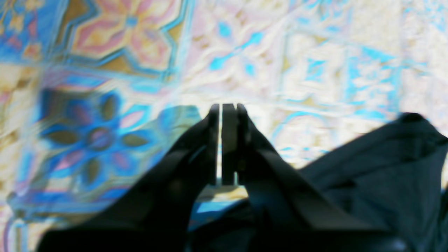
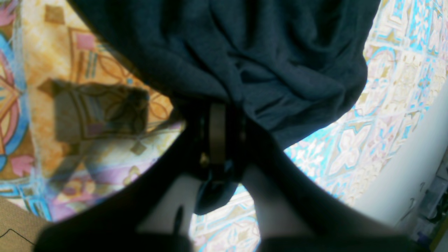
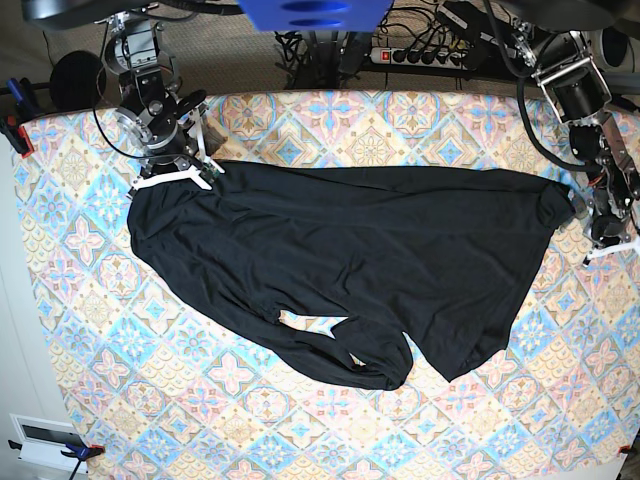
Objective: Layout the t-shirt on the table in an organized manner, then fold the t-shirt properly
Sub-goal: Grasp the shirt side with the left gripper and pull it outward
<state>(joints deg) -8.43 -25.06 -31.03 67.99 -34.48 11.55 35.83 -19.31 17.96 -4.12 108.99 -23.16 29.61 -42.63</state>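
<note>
The black t-shirt (image 3: 350, 250) lies spread across the table (image 3: 300, 420), its upper edge stretched left to right and its lower part rumpled. My right gripper (image 3: 175, 165), at the shirt's upper left corner, is shut on the t-shirt: in the right wrist view, bunched fabric (image 2: 262, 52) gathers at the gripper (image 2: 218, 105). My left gripper (image 3: 600, 225) is by the shirt's right corner. In the left wrist view this gripper (image 1: 221, 108) is shut, with a thin slit of light and no cloth between the jaws. Black fabric (image 1: 385, 168) lies to its right over the patterned table (image 1: 315, 52).
A power strip and cables (image 3: 430, 55) lie behind the table's far edge. A red clamp (image 3: 15, 130) grips the left edge. A white box (image 3: 40, 435) sits off the table at the lower left. The table's edge (image 2: 402, 150) runs close to my right gripper.
</note>
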